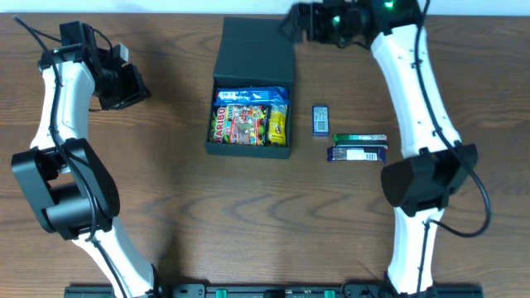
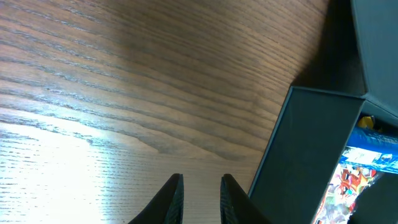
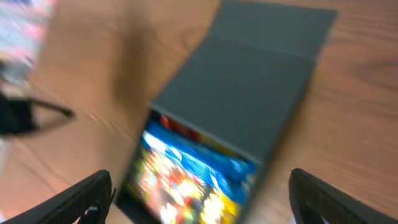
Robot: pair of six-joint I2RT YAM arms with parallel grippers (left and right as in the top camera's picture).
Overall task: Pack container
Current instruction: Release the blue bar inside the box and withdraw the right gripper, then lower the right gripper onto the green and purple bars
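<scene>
The container (image 1: 251, 142) is set at the middle of the worktop (image 1: 166, 174), with its flap lid (image 1: 255, 50) opened back on the far side. Bright snack packets (image 1: 247, 124) are seen packed inside it. Just right of the container, a small blue packet (image 1: 320, 119) is laid, and beyond it a green bar (image 1: 359, 138) and a dark blue bar (image 1: 358, 154) are laid side by side. The left claw (image 2: 200, 190) is held left of the container over bare wood, almost clenched, with only a narrow slit left and nothing gripped. The right claw (image 3: 200, 186) is held by the lid's far right corner, spread wide and released. Its view is blurred.
</scene>
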